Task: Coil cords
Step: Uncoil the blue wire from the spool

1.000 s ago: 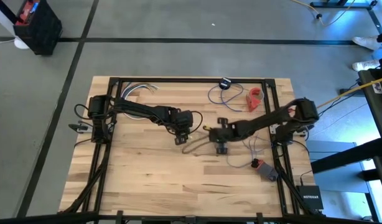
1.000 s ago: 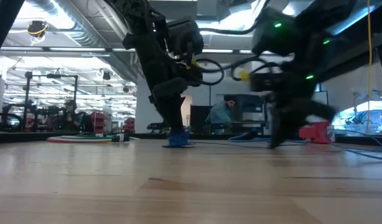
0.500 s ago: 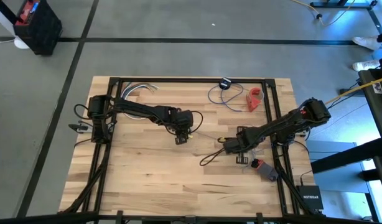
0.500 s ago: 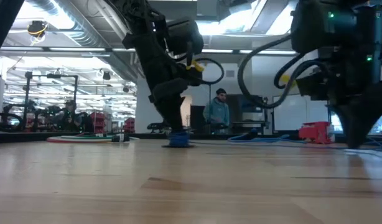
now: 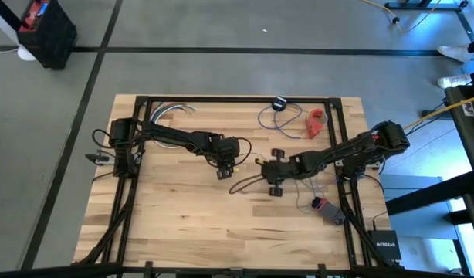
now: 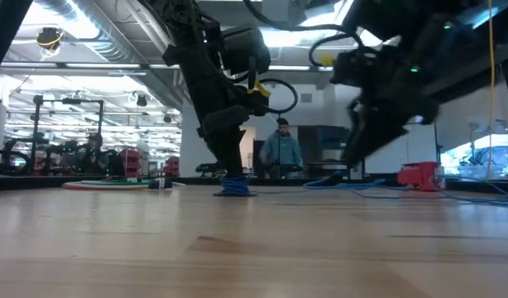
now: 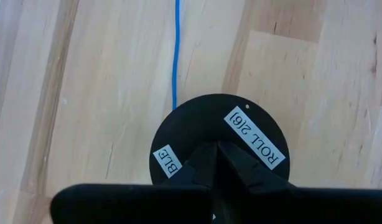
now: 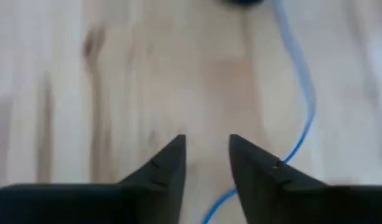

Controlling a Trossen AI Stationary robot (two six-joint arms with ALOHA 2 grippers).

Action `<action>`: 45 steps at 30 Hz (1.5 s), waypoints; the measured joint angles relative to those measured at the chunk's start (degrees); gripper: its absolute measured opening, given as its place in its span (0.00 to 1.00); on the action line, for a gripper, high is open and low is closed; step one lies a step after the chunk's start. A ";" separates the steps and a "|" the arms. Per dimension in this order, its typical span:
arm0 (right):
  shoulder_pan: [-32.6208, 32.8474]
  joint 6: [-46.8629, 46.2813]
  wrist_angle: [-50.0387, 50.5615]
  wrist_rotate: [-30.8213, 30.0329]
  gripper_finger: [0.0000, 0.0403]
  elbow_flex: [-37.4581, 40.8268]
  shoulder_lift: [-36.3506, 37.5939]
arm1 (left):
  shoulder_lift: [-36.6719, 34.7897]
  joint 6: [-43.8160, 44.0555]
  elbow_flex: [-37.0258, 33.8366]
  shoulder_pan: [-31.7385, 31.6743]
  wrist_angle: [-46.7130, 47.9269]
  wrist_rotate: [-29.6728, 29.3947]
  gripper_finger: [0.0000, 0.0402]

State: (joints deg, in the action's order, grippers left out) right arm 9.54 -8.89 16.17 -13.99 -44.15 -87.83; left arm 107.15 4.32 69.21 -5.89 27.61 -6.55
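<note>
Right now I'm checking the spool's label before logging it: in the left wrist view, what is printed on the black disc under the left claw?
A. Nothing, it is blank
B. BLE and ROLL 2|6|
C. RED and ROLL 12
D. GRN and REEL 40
B: the black disc carries two white stickers reading BLE and ROLL 2|6|, with the shut left claw pressed on it.

Counter [image 5: 183, 208] evenly lit from above in high view; only soft, short shadows cast. Bluish glare seen at that view's right edge. Low view backlit by bright ceiling strips, arms rendered as dark silhouettes. Right wrist view heavily smeared by motion blur. Left wrist view sharp, evenly lit.
</note>
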 joint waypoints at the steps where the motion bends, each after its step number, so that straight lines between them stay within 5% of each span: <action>1: -0.79 1.14 -1.72 -0.44 0.33 -0.02 0.02 | 0.00 0.00 0.00 0.00 0.02 0.02 0.01; 8: -8.84 9.01 -7.23 -2.47 0.44 -0.10 -0.90 | 0.00 0.00 0.00 0.00 0.05 0.16 0.01; 15: -18.59 4.17 -8.19 6.73 0.38 -0.10 -5.68 | 0.00 0.00 0.00 0.00 0.05 0.22 0.01; 22: -21.64 4.50 -12.25 10.44 0.31 -0.23 -10.88 | 0.02 0.00 0.02 0.00 0.02 0.22 0.01; 30: -21.53 6.54 -9.85 8.84 0.03 -0.54 -11.43 | 0.02 0.00 0.02 0.00 0.05 0.22 0.01; 45: -5.51 -2.85 22.05 0.92 0.01 0.10 -2.77 | -1.75 -1.66 0.23 0.24 1.15 0.26 0.01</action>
State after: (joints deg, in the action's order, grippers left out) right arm 4.03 -11.74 38.22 -13.07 -44.04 -90.60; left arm 105.40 2.66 69.44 -5.65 28.76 -6.28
